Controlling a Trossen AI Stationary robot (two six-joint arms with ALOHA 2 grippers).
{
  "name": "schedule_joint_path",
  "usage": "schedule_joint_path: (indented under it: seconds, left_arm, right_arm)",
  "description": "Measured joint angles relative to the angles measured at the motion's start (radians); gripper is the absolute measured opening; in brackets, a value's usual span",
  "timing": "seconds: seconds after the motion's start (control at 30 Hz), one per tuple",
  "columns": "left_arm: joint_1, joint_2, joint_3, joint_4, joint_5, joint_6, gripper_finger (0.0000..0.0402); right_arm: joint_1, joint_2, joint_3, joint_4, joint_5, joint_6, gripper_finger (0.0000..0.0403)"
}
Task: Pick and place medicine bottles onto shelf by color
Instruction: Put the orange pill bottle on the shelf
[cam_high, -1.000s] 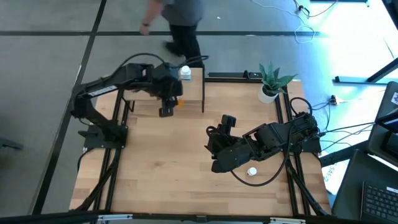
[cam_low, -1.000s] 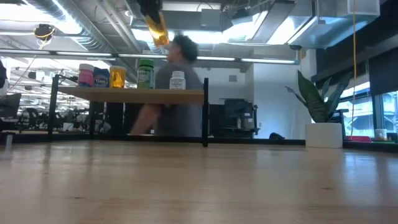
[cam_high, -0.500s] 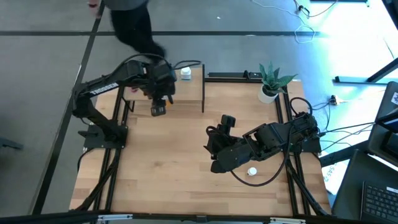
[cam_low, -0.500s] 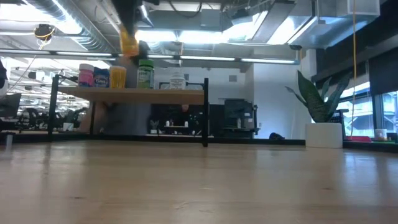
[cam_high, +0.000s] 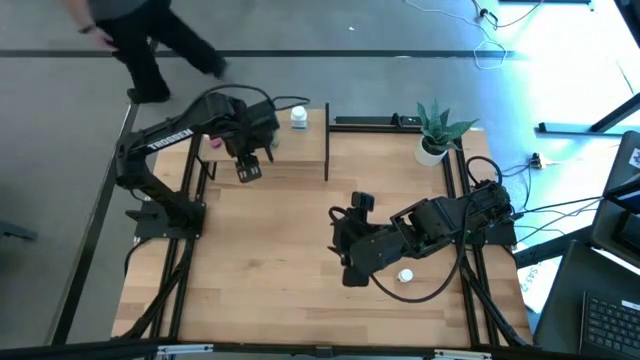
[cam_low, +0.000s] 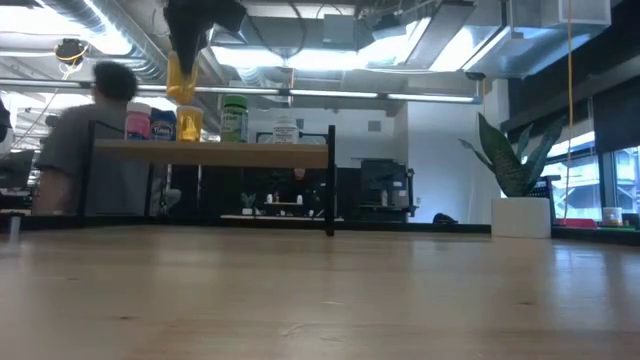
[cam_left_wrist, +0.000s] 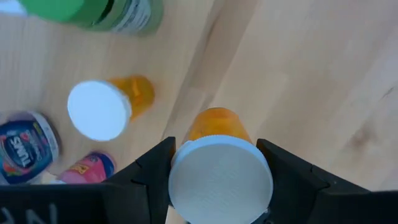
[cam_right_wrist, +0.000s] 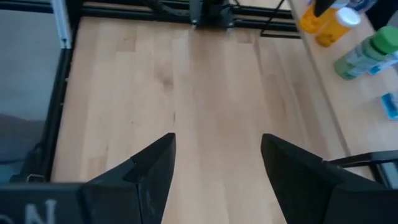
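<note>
My left gripper (cam_high: 248, 166) is shut on an orange medicine bottle (cam_low: 180, 78) with a white cap and holds it above the left part of the shelf (cam_low: 230, 152). On the shelf stand pink (cam_low: 138, 122), blue (cam_low: 162, 124), orange (cam_low: 188, 123), green (cam_low: 234, 118) and white (cam_low: 285, 129) bottles. The held bottle hangs just above the standing orange one (cam_left_wrist: 109, 106), near the shelf's front edge. My right gripper (cam_high: 350, 232) waits open over the middle of the table, with nothing between its fingers (cam_right_wrist: 155, 168). My left gripper pinches the orange bottle by its white cap (cam_left_wrist: 221, 180), one finger (cam_left_wrist: 155, 165) on each side of it. The fingers come from above, pointing steeply down. The orange body (cam_left_wrist: 216, 124) hangs below the cap, clear of the shelf.
A white bottle (cam_high: 405, 275) lies on the table under my right arm. A potted plant (cam_high: 432, 135) stands at the far right corner. A person (cam_high: 130, 40) walks past behind the table's far left. Black posts (cam_low: 330, 180) edge the shelf.
My left gripper has carried the orange bottle toward the table's left along the shelf, sunk a little and tipped steeper downward, so the bottle now hangs over the standing orange one. The person behind the table has walked to the left.
</note>
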Motion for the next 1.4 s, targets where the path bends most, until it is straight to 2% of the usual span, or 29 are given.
schedule_joint_path:
  seconds: [0.13, 0.7, 1.4]
  left_arm:
    - [0.031, 0.0, -0.037, 0.004, 0.0, 0.001, 0.0192]
    - [0.195, 0.0, -0.153, 0.107, 0.057, 0.11, 0.0192]
    - [0.278, 0.0, -0.158, 0.203, 0.055, 0.21, 0.0192]
  right_arm:
    - [0.0, 0.0, 0.0, 0.0, -0.035, 0.0, 0.0239]
    - [0.0, 0.0, 0.0, 0.005, -0.036, 0.0, 0.0239]
    - [0.0, 0.0, 0.0, 0.005, -0.036, 0.0, 0.0239]
